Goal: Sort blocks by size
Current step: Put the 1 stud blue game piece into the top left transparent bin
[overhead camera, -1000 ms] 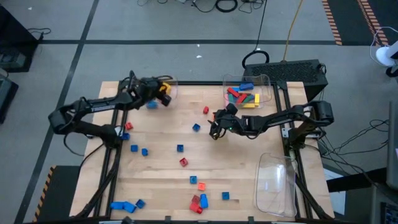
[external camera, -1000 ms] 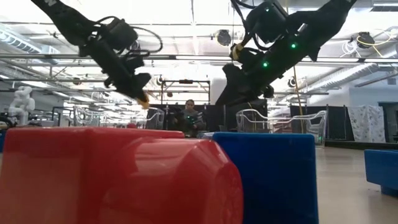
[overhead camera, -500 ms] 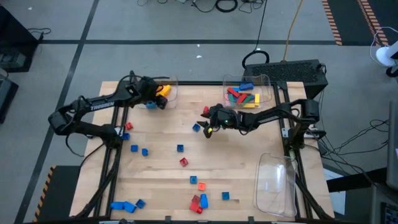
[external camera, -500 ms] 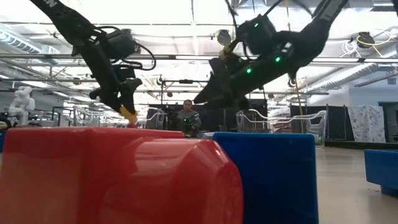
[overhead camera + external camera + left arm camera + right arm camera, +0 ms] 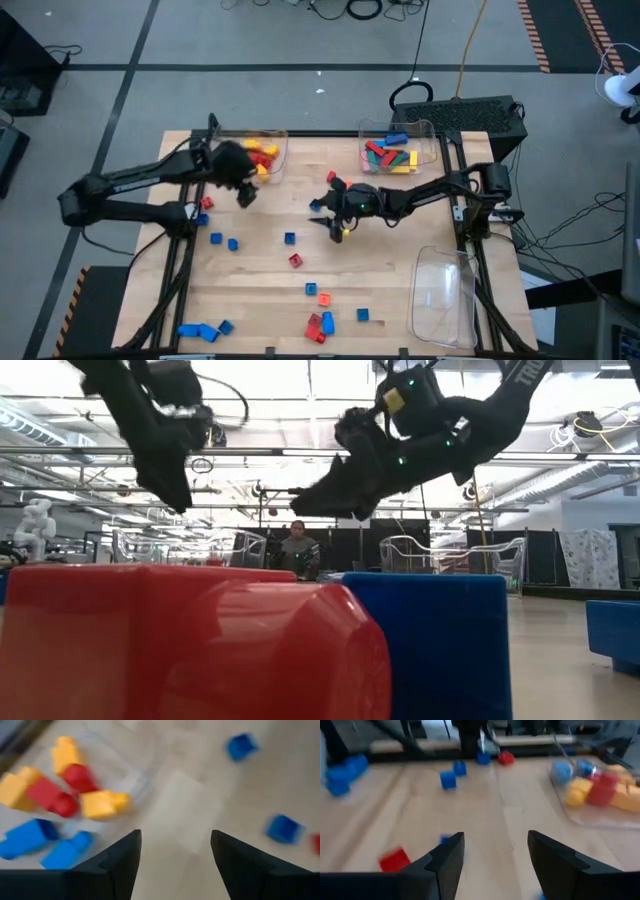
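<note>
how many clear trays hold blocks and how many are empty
trays holding blocks: 2, the left tray and the right tray
empty tray: 1
total: 3

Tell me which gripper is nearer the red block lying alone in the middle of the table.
Right. The right gripper hovers open just beyond the red block, toward the far right. The left gripper, also open, sits farther off by the far-left tray.

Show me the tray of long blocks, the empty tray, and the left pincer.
Tray of long blocks (image 5: 432, 135): high view, clear rim.
Empty tray (image 5: 445, 300): high view, bare floor.
Left pincer (image 5: 175, 851): left wrist view, between fingertips.
</note>
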You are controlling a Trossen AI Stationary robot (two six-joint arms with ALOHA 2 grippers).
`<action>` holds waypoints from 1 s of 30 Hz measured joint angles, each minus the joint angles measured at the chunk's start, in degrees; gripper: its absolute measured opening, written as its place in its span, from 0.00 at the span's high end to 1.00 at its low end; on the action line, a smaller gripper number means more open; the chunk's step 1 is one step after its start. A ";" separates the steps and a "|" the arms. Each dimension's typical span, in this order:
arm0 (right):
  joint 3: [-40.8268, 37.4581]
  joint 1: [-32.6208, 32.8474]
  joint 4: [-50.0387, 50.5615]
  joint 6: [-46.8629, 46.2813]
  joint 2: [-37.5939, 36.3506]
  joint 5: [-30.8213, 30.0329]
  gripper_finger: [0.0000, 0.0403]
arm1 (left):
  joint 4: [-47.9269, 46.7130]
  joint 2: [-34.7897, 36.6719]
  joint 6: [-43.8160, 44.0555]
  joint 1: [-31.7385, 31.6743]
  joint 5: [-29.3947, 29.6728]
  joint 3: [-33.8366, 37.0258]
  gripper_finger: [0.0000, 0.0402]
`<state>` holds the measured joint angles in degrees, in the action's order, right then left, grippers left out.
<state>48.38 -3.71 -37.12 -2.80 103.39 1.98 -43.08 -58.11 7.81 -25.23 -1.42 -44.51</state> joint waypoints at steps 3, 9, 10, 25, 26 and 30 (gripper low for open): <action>1.21 0.69 -0.88 -5.95 0.00 1.91 0.48 | -3.63 5.56 5.67 6.13 0.02 0.00 0.43; 2.10 2.50 2.02 -5.77 0.00 3.95 0.48 | -11.45 15.00 18.82 18.70 -1.56 -0.04 0.43; 2.10 2.71 1.82 -5.48 0.00 3.94 0.48 | -12.99 15.77 20.88 20.76 -3.10 -0.04 0.43; 2.10 3.39 2.56 -2.50 0.00 -1.05 0.48 | -17.54 3.54 48.97 53.56 -17.16 -0.04 0.43; 2.10 3.41 3.02 -2.50 0.00 -1.05 0.48 | -17.50 2.10 49.99 55.33 -17.62 -0.04 0.43; 2.10 3.47 3.86 -2.51 0.47 -1.00 0.48 | -16.47 -3.45 52.10 62.27 -19.11 -0.04 0.43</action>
<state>50.48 -0.23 -33.26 -5.31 103.86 0.98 -59.54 -61.56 59.91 37.03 -20.53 -44.56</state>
